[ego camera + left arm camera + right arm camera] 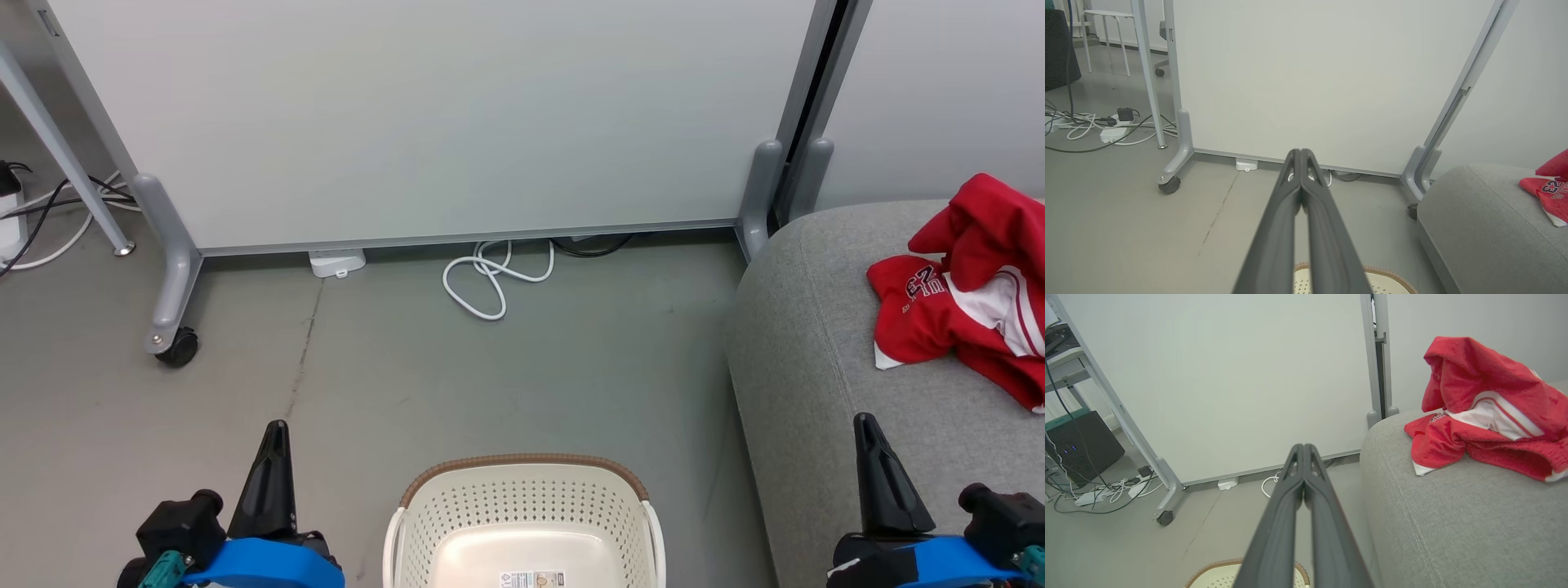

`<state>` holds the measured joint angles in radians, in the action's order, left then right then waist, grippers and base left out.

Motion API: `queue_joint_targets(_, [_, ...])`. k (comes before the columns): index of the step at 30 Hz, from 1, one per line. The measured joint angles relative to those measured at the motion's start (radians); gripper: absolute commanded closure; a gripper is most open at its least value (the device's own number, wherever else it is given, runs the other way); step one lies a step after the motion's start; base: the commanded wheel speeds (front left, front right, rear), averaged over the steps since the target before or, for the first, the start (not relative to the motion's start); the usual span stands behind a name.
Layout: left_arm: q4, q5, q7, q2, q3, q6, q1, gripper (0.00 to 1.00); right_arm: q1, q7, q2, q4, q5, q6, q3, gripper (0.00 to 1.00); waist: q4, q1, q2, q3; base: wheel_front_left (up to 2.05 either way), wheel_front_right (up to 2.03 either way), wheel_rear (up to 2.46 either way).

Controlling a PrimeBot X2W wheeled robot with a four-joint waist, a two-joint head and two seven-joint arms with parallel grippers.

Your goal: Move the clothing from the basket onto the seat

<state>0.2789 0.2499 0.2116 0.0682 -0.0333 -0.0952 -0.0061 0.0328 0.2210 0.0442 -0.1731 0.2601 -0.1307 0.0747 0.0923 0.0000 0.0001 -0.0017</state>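
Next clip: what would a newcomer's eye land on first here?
The red clothing heaped on the grey seat at the right stands out first. Then the cream basket on the floor at bottom centre, holding no garment where visible, with the shut left gripper and right gripper flanking it.

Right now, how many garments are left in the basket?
0 in the visible part of the basket; its near end is cut off. The clothing lies heaped on the seat.

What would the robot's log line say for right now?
red clothing: heaped on grey sofa | laundry basket: visible part empty | left hand: shut, empty | right hand: shut, empty
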Motion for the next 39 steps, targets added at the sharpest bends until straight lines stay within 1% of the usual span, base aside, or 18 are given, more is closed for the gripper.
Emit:
queue_joint_targets(19, [-0.011,0.339,-0.077,-0.005,0.032,-0.008,-0.018,1.0,-0.022,-0.08,0.0,-0.014,0.337,0.0,0.008,1.0,-0.015,0.0,0.0,0.001,0.0,0.0,0.0])
queue_joint_targets(39, [-0.016,0.625,-0.146,-0.008,0.064,-0.013,-0.038,1.0,-0.051,-0.151,0.0,-0.031,0.618,0.0,0.017,1.0,-0.03,0.0,0.0,0.002,0.0,0.0,0.0])
